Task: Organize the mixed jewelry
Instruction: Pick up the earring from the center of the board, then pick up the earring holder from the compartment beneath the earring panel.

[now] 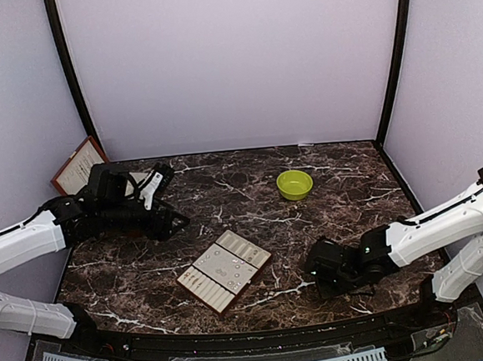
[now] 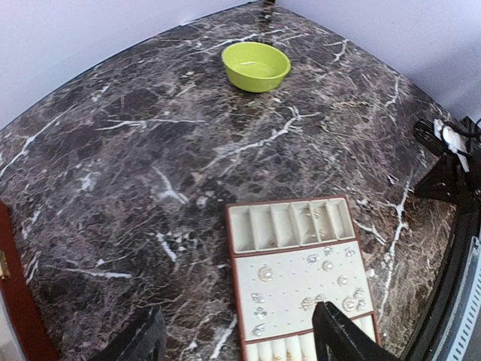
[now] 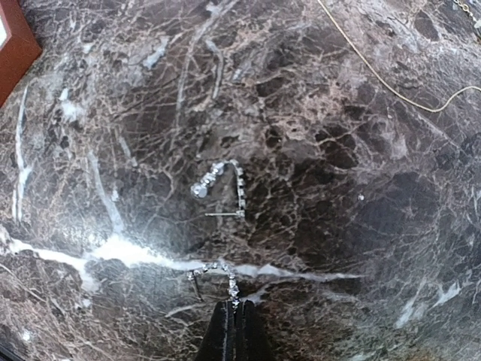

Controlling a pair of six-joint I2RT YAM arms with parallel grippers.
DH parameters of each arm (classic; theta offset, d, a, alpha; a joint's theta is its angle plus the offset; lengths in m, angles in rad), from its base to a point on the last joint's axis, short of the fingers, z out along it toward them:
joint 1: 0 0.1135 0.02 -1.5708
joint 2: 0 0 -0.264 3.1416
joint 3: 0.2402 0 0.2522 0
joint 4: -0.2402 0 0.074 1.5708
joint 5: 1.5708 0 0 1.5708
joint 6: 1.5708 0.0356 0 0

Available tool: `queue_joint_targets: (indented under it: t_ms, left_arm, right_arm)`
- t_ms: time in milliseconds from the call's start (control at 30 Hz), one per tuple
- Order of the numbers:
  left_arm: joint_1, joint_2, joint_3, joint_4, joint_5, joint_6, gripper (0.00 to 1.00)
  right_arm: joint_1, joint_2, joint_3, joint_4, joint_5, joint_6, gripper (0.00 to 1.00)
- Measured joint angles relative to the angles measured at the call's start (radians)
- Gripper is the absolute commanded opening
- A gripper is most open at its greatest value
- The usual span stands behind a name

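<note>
2 arms inspected; findings follow.

My left gripper (image 2: 237,312) hangs above the left rear of the dark brown, white-veined marble tabletop (image 1: 353,222). Its jaws are spread wide with nothing between them. Through the gap I look down on the shallow cream-lined compartment tray with a reddish-brown rim (image 2: 263,226).

My right gripper (image 3: 231,316) is down at the tabletop to the right of that tray, jaws pressed together into 1 dark point. The tip touches the near end of a small silvery stone-set hoop earring (image 3: 213,272) lying flat on the marble. I cannot tell whether the hoop is caught between the pads or merely touched.

Most of the mixed jewelry (image 2: 308,282) in view, pale studs and small silvery pieces, sits on the tray's dotted middle panel. The slotted row beyond it holds a few pieces too small to identify. Loose on the marble, a second silvery hoop with a clear drop (image 3: 224,188) lies just beyond the first and apart from it. A thin gold chain (image 3: 391,86) crosses the upper right corner of the right wrist view.

1 round lime-green bowl (image 2: 256,65) stands upright toward the back of the table, well apart from the tray and both grippers. 1 reddish-brown box with a pale inside (image 1: 77,166) sits flat with its lid open in the left rear corner, behind my left arm.
</note>
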Motion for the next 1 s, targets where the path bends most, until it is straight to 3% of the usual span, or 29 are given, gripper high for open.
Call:
queue_joint_targets:
  t_ms: [267,567,767,1000]
  left_arm:
    - [-0.259,0.020,-0.012,0.018,-0.111,-0.121,0.63]
    - [-0.514,0.195,-0.055,0.103,-0.238,-0.349,0.62]
    - [-0.604,0.349,-0.055,0.160,-0.287,-0.429,0.59]
    - [-0.625,0.475,0.030,0.182,-0.336,-0.425,0.57]
  right_arm:
    - [-0.010,-0.009,0.000,0.059,0.024,-0.013,0.00]
    - [-0.060,-0.125,-0.017,0.141,0.046,-0.031,0.00]
    - [-0.079,-0.203,-0.083,0.198,0.047,-0.033,0.00]
    - [-0.087,-0.239,-0.125,0.232,0.043,-0.033,0.00]
